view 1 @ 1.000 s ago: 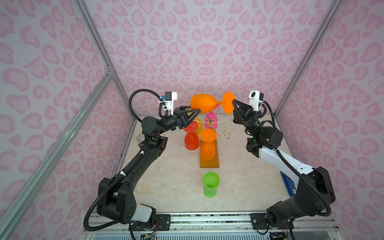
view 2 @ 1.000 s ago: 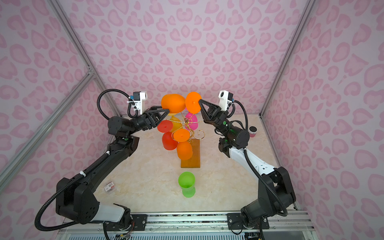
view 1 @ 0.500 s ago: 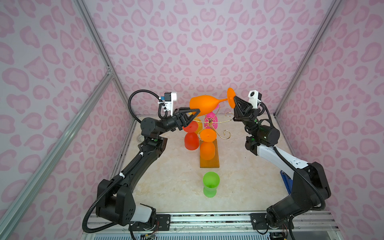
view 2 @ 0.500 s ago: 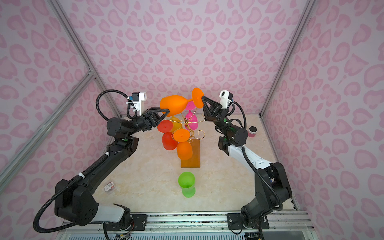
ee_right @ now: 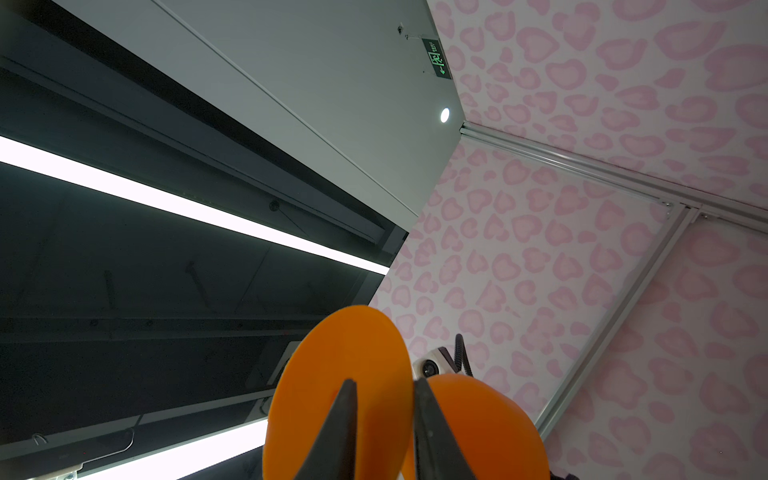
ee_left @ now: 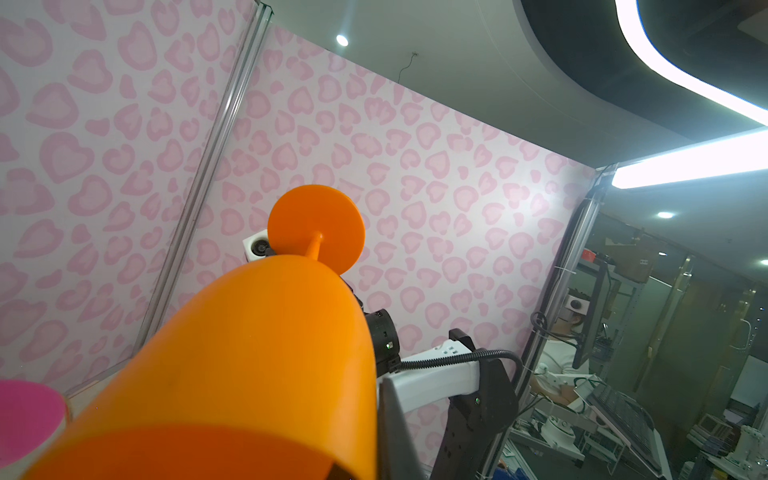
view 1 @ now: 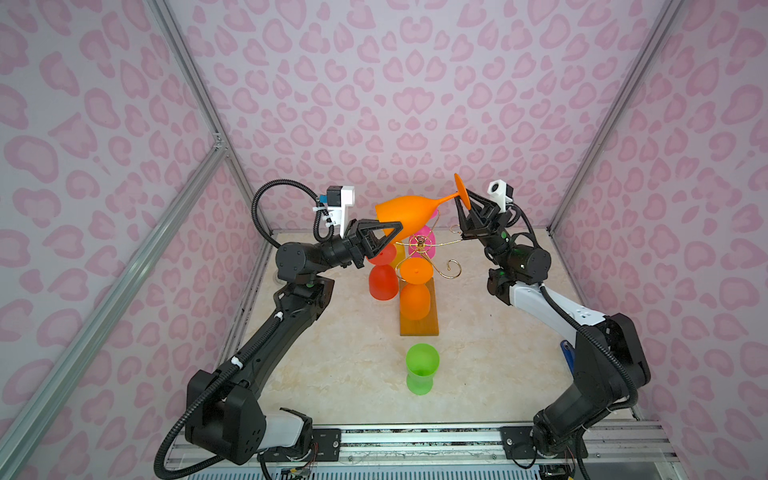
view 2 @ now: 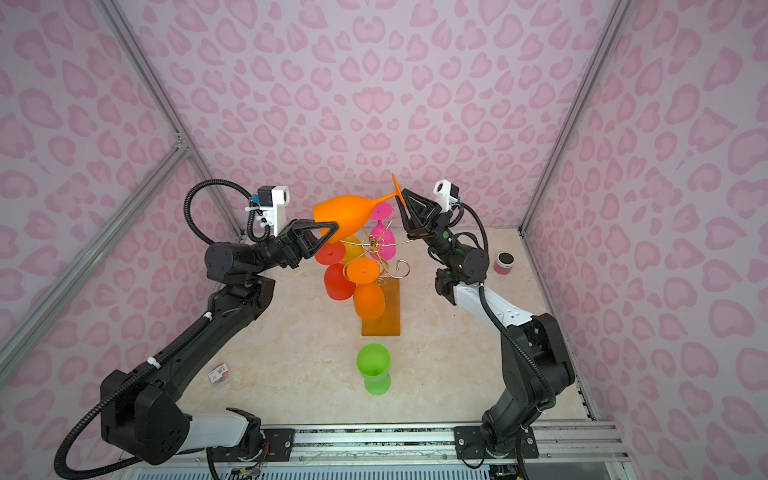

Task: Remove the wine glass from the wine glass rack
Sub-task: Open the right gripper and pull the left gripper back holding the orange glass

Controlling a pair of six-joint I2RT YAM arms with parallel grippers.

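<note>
Orange wine glass [view 1: 405, 216] is up in the air above the wine glass rack [view 1: 432, 253], lying near-horizontal, with its bowl toward the left arm and its foot toward the right arm. Left gripper [view 1: 390, 237] is clamped on the bowl, one black finger across its lower side near the rim. In the left wrist view the bowl [ee_left: 249, 353] fills the lower left of the frame and the round foot [ee_left: 316, 228] points away. Right gripper [view 1: 463, 208] is at the foot, its fingers [ee_right: 345, 424] a little apart and straddling the foot disc [ee_right: 332, 353]. Can't tell if either finger touches it. The rack is gold wire with scroll arms on a wooden base [view 1: 419, 328], standing mid-table on the marble-look tabletop [view 1: 478, 365]. Hanging bowl-down on the rack are a red glass [view 1: 382, 282], a second orange glass [view 1: 414, 297], a pink glass [view 1: 424, 241] and a yellow glass [view 1: 399, 253], which is mostly hidden. Green glass [view 1: 422, 365] stands upright on the table in front of the base, apart from it. Small pink jar with a dark lid [view 2: 505, 264] sits near the right wall. Small packet [view 2: 218, 372] lies by the left arm.
</note>
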